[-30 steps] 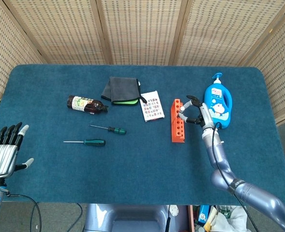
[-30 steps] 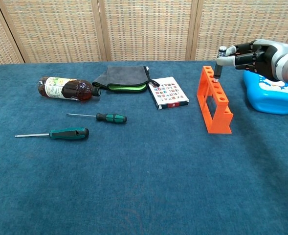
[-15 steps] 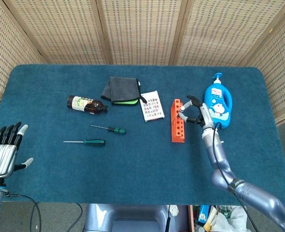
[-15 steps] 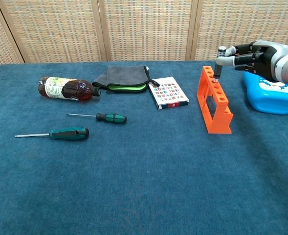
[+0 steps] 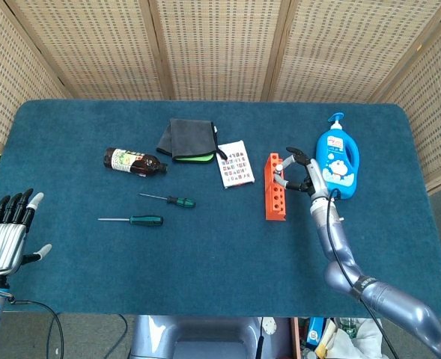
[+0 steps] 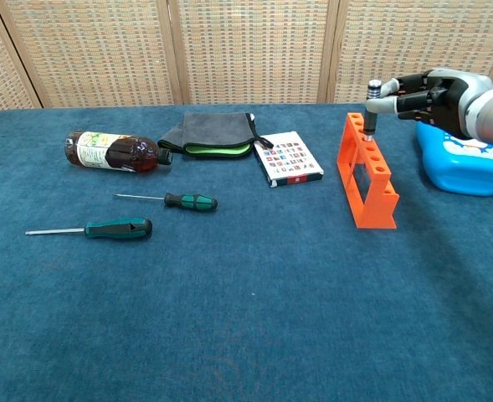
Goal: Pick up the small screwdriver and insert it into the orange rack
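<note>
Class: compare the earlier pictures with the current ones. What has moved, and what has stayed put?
The right hand, pinching a small dark tool upright over the far end of the orange rack, has shifted slightly leftward; the tool's tip remains at a rack hole. The left hand, both green-handled screwdrivers, the brown bottle and the blue bottle have not moved.

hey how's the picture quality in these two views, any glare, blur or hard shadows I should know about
Head view: even, soft light, no glare on the blue table; the right hand at the orange rack is small but sharp. Chest view: equally crisp, with only a faint shadow beside the rack; the right forearm is cut off by the frame edge, and the left hand is absent.
</note>
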